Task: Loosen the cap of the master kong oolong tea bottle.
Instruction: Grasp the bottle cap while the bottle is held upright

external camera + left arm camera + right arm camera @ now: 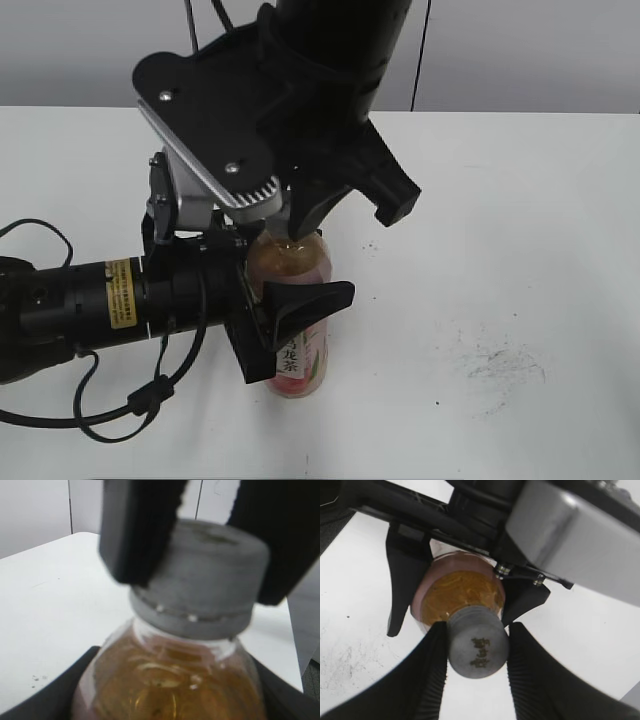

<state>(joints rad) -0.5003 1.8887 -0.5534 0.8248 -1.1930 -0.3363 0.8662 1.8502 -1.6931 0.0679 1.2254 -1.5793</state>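
cap (283, 232) hidden in exterior view, blurred bottle (170, 680)

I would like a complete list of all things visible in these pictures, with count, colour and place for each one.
master kong oolong tea bottle: one, clear with amber tea and pink label, standing upright on the table near the middle.
cap: one, grey with a small dark mark on top, on the bottle neck.
table: one, white, under everything; faint dark smudges at its right front.
wall: pale grey, behind the table.
cable: black, looped on the table at the left front.
left tool: one, black, closed around the bottle body from the left.
right tool: one, black with ribbed pads, closed on the cap from above.
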